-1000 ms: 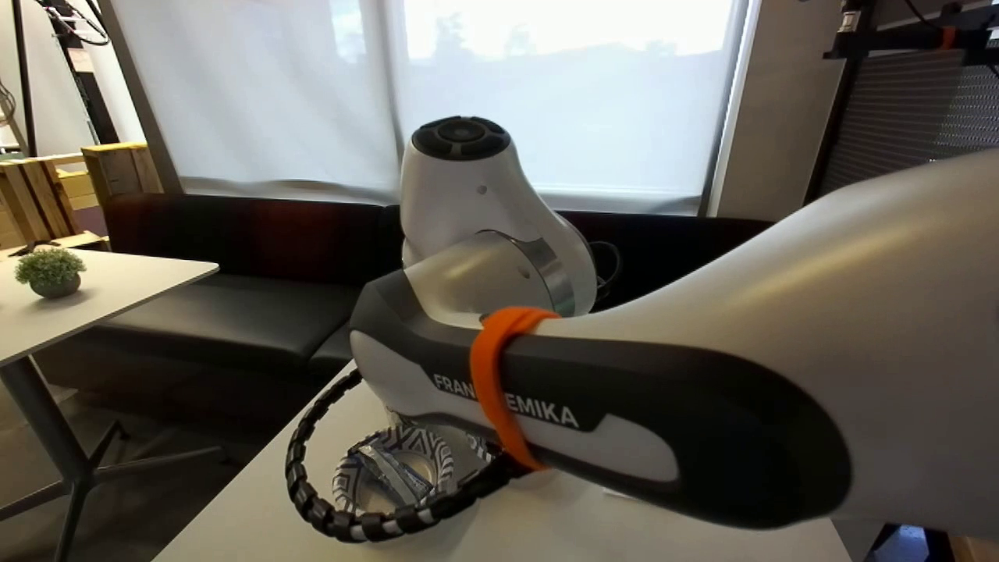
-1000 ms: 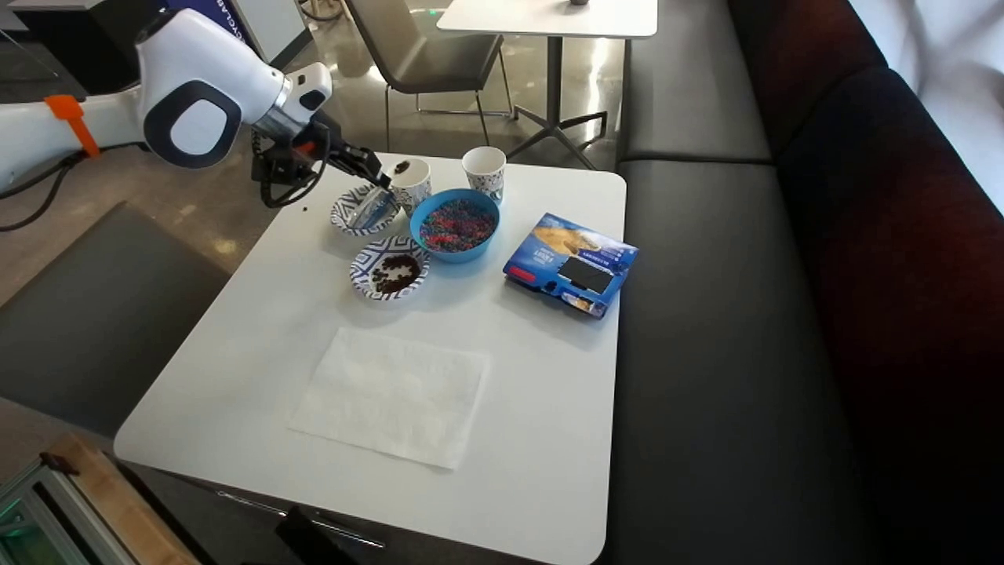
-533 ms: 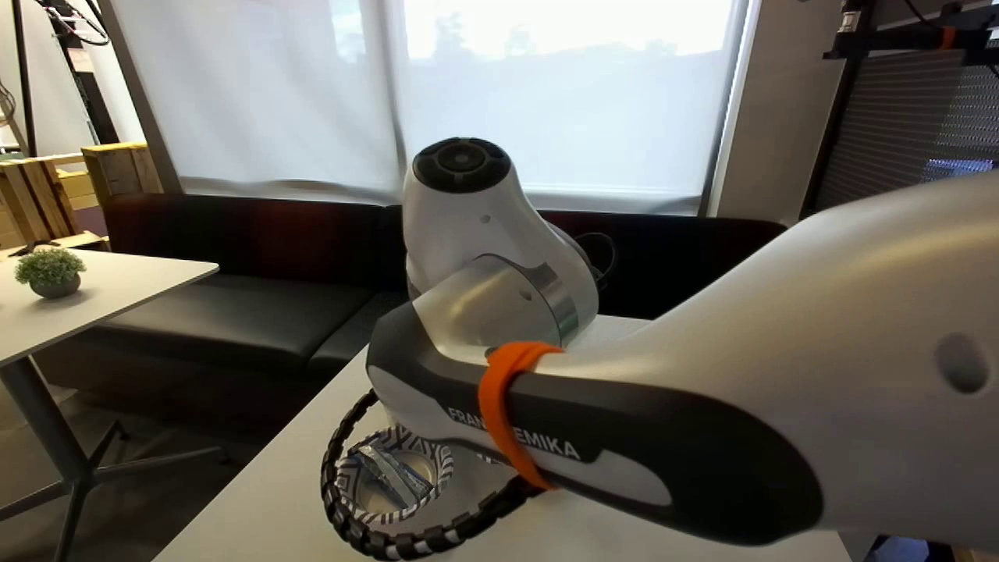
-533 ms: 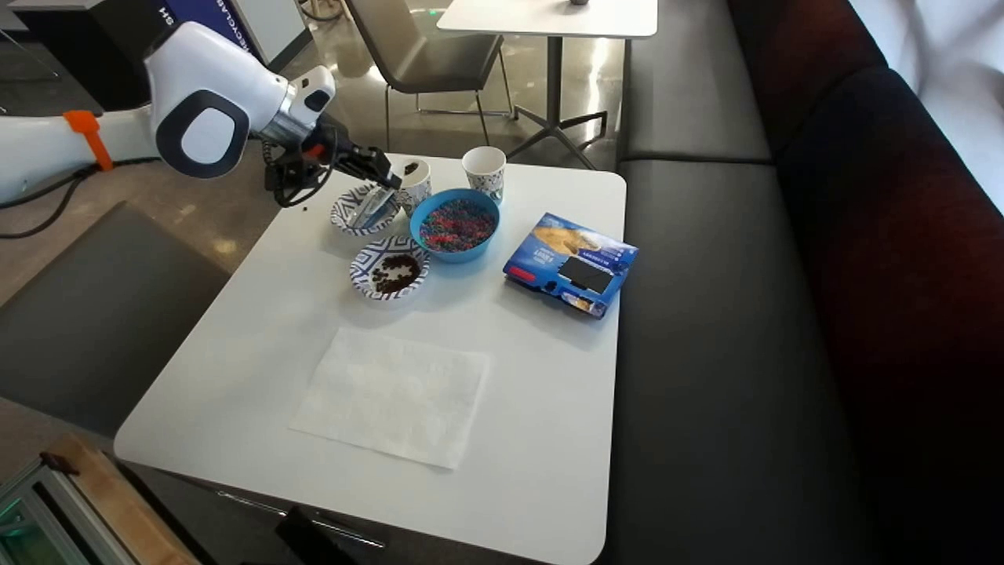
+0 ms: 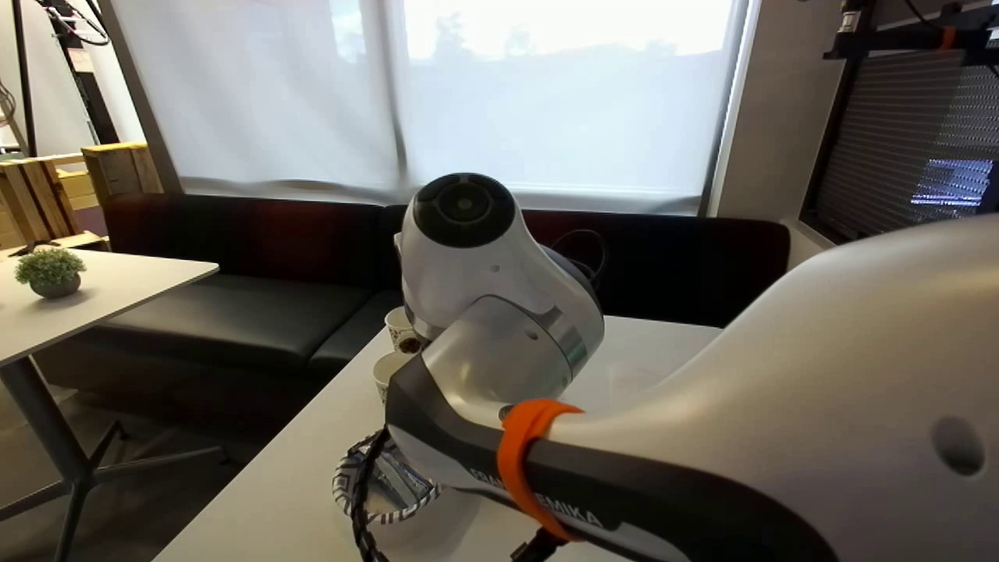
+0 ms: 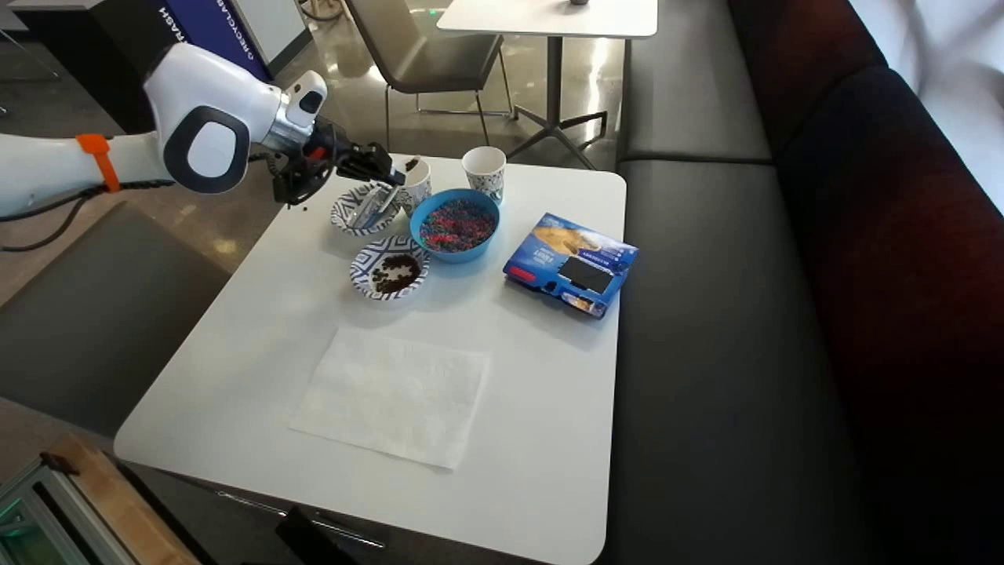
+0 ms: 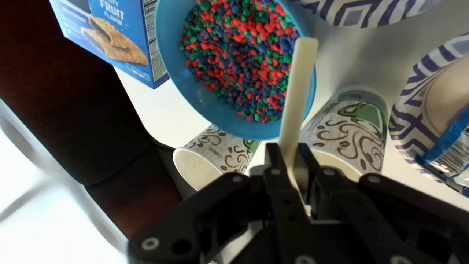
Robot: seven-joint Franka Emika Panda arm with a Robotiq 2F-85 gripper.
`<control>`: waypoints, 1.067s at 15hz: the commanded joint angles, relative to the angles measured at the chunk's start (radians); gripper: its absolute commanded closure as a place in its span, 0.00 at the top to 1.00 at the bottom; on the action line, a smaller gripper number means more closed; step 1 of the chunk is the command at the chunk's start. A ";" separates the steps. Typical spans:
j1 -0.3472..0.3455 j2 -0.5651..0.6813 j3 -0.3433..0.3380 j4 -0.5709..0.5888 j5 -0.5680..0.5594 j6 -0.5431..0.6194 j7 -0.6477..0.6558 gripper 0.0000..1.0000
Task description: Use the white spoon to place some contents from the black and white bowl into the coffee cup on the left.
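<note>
My gripper [image 7: 288,152] is shut on the white spoon [image 7: 298,91]; its handle sticks out past the fingertips. The spoon's other end is hidden by the gripper in the wrist view. In an exterior view dark brown stuff [image 6: 412,163], apparently on the spoon's head, shows at the rim of the left coffee cup [image 6: 417,190]; whether over or inside it I cannot tell. That cup also shows in the wrist view [image 7: 350,135]. Another coffee cup [image 6: 485,173] stands to its right. The black and white bowl [image 6: 390,268] with dark brown contents stands nearer that camera.
A blue bowl [image 6: 455,226] of coloured bits stands close to the cups. A patterned bowl [image 6: 365,210] with wrapped packets lies below the gripper. A blue box [image 6: 571,265] sits near the table edge. A white napkin [image 6: 392,396] lies flat.
The arm has shifted. In an exterior view the gripper and the dark stuff moved slightly right along the cup rim. The bowls and cups stay put.
</note>
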 commanded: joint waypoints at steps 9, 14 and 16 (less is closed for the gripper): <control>0.007 0.000 0.078 -0.045 -0.252 0.257 0.043 0.03; 0.016 0.000 0.079 -0.099 -0.447 0.354 0.127 0.03; 0.027 0.000 0.074 -0.126 -0.537 0.395 0.172 0.03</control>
